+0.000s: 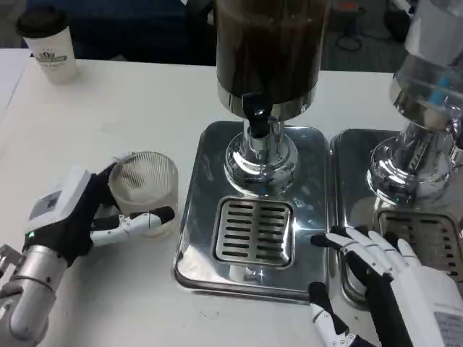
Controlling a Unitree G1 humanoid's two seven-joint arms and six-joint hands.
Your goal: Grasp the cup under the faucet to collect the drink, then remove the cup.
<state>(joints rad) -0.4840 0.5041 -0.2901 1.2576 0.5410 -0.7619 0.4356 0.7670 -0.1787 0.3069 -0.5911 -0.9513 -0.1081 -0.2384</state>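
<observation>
Ribbed glass cup (145,181) sitting in left hand (76,217) grasp; right hand (383,282) resting released; paper cup (49,45) logo unreadable.

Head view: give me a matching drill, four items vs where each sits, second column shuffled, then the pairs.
Items:
1. ribbed glass cup
2. paper coffee cup with black lid
3. right hand
4. dark drink dispenser

Places:
A. far left corner of the table
B. on the steel tray behind the slotted drain grate
C. between the left hand's fingers, left of the tray
D. near edge, across the gap between the two trays

Pairs: 1-C, 2-A, 3-D, 4-B
</observation>
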